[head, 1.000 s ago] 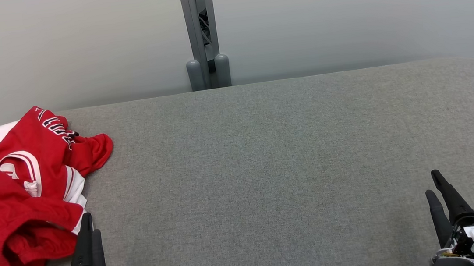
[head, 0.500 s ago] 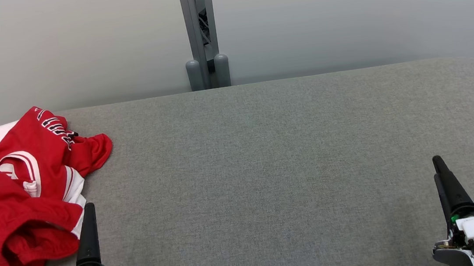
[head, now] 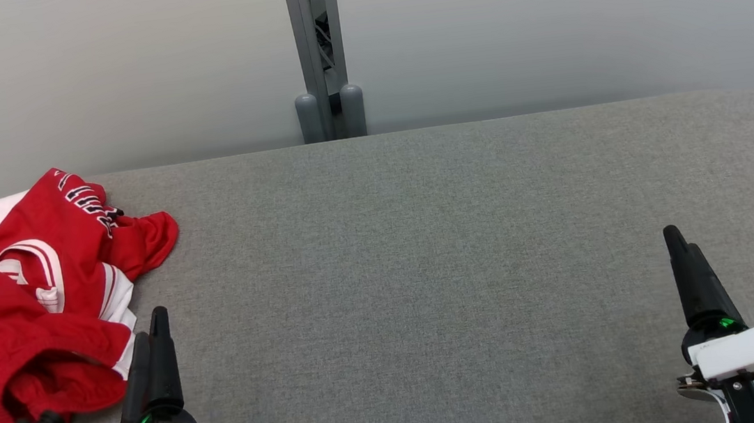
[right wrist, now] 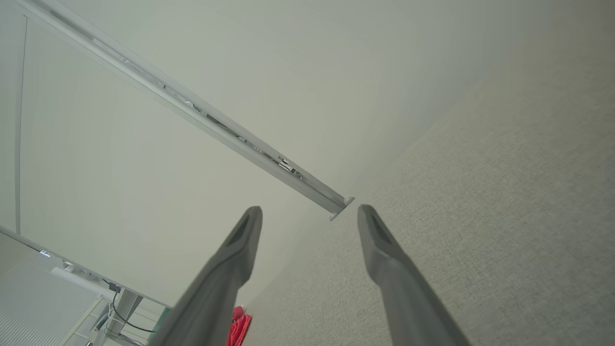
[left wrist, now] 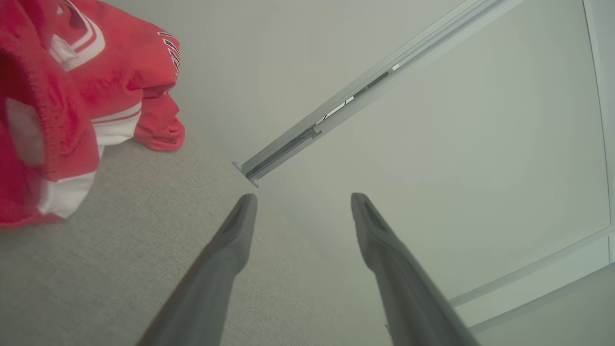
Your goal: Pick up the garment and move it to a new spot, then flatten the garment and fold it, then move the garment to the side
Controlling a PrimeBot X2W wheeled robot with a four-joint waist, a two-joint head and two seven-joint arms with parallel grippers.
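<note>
Garment [head: 37, 310] lay crumpled, soft red with white stripes, on woven grey tabletop [head: 421, 235].
My left pincer [left wrist: 302, 198] and right pincer [right wrist: 310, 209] both gaped wide.

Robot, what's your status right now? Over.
Left gripper open, empty, beside red garment. Right gripper open, empty, far right. Garment crumpled at left end of grey table. Nothing seen blocking.

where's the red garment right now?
Head view: the red garment lies crumpled at the far left end of the grey table, just left of the open left gripper, not held.
</note>
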